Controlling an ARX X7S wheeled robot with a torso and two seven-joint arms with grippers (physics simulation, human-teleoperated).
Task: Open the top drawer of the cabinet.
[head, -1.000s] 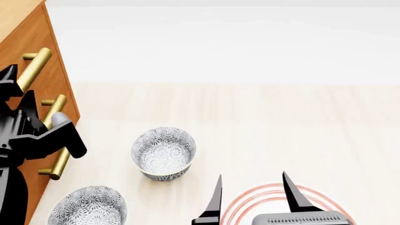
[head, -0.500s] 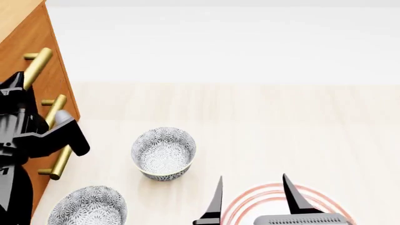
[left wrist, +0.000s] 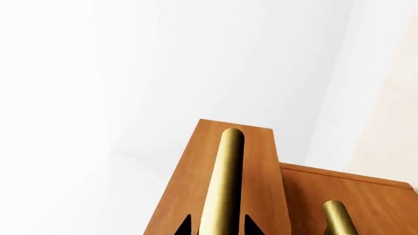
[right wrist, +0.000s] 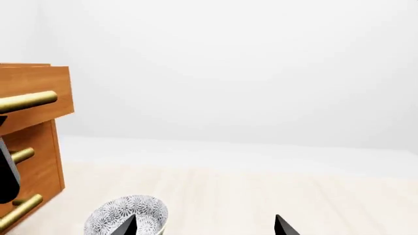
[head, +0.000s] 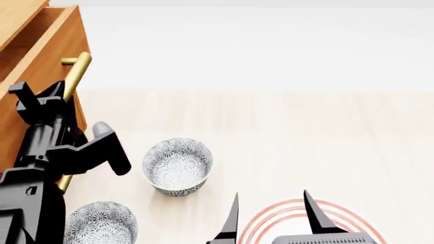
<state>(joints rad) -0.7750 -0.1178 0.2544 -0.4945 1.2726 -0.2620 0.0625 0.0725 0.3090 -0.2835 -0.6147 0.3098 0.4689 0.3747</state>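
Observation:
The cabinet [head: 15, 11] stands at the left in the head view. Its top drawer [head: 56, 53] is pulled partly out, and a strip of lighter interior shows behind the front. My left gripper [head: 51, 99] is shut on the drawer's brass handle [head: 76, 71]. In the left wrist view the handle [left wrist: 223, 181] runs between the two black fingertips [left wrist: 185, 227] of the left gripper [left wrist: 219, 229]. My right gripper [head: 271, 218] hangs open over the floor, apart from the cabinet. In the right wrist view the drawer [right wrist: 39, 90] juts out and the right gripper [right wrist: 205, 227] holds nothing.
A patterned bowl [head: 178, 165] sits on the floor to the right of the cabinet, and a second bowl [head: 101, 223] lies nearer me. A plate with red rings [head: 298, 216] lies under the right gripper. A lower drawer handle [left wrist: 336, 218] shows beside the top one.
The top drawer has slid out of the cabinet, towards the right in the head view, with the left gripper on its handle. The right gripper has hardly moved.

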